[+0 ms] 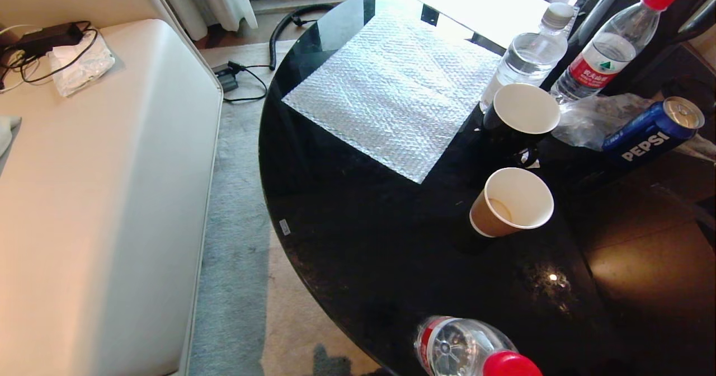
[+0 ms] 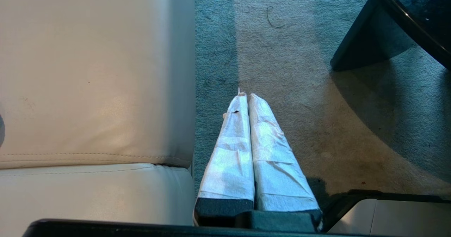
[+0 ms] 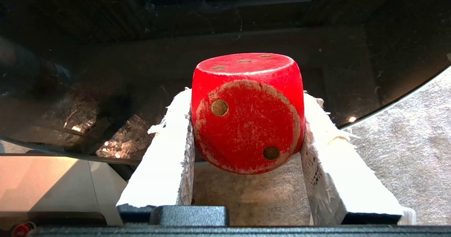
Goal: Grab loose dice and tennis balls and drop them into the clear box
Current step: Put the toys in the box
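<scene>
Right wrist view: our right gripper (image 3: 246, 124) is clamped on the red die (image 3: 247, 111), held at the black table's (image 3: 70, 71) edge, above carpet (image 3: 405, 152). Our left gripper (image 2: 246, 97), fingers pressed together, hangs over carpet beside the sofa (image 2: 95, 81).

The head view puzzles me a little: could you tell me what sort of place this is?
Probably a lounge or hotel-style sitting room: a round black glossy table with paper cups and water bottles, a pale leather sofa, and carpet.
</scene>
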You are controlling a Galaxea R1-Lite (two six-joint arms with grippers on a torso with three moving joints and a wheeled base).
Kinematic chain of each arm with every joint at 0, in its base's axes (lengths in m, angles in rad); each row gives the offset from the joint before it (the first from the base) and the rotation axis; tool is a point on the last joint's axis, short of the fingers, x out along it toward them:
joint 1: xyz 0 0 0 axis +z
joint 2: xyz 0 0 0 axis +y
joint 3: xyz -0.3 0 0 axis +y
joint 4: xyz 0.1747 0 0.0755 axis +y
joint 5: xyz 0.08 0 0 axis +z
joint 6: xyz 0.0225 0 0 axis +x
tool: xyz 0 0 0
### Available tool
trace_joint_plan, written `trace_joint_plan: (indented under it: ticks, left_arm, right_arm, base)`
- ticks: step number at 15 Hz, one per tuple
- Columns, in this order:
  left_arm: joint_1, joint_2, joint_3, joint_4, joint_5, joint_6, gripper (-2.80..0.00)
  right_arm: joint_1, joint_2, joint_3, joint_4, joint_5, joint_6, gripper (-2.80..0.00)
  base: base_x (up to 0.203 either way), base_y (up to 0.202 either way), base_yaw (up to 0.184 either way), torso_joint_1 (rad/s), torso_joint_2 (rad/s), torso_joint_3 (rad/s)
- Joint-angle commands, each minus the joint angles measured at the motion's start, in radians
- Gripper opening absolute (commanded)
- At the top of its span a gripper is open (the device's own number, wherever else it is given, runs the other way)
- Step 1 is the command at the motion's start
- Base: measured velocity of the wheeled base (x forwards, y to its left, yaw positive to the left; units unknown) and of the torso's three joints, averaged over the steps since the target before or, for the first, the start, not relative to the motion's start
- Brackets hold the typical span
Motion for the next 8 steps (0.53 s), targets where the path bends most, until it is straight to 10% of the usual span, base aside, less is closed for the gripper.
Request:
trace_joint_plan:
  ticks: [1,8]
  left_arm:
    - [0.000,0.000,0.001,0.000,0.000,-0.001,-2.80]
    - [0.000,0.000,0.000,0.000,0.000,-0.001,-2.80]
  right_arm:
    - [0.000,0.000,0.000,0.001,0.000,-0.001,-2.80]
    - [0.000,0.000,0.000,0.001,0.000,-0.001,-2.80]
  base:
    - [0.000,0.000,0.000,0.000,0.00,0.000]
    - [0.000,0.000,0.000,0.000,0.00,0.000]
